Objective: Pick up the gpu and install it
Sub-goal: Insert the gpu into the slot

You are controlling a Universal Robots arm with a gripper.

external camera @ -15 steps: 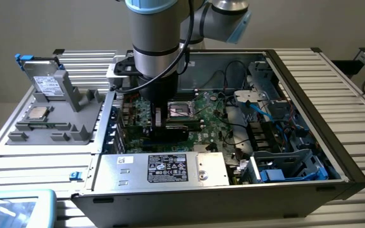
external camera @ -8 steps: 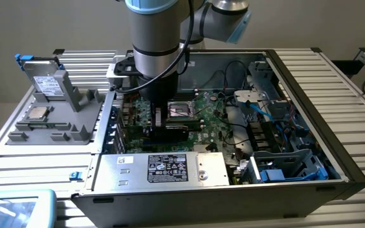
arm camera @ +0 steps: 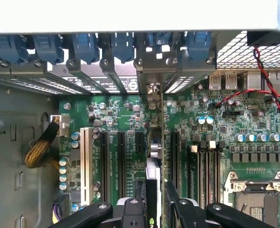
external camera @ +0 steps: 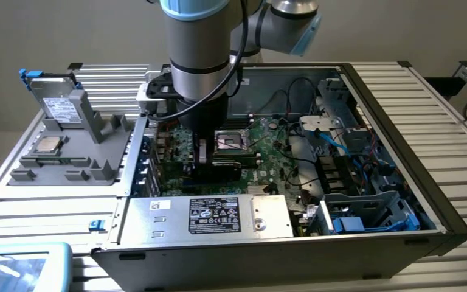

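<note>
In the exterior view, the end effector (external camera: pixel 204 159) reaches down into the open computer case (external camera: pixel 396 201) at frame centre, over the green motherboard (external camera: pixel 270 159). It is clenched on the gpu (arm camera: pixel 152 190), held edge-on and upright between its fingers (arm camera: pixel 178 209), standing over the expansion slots (arm camera: pixel 122 161). A grey fixture (external camera: pixel 71 146) sits on the desk (external camera: pixel 22 207) at frame left.

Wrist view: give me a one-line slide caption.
Fingers hold the gpu edge-on above the motherboard slots, its bracket end toward the case's rear slot covers.
</note>
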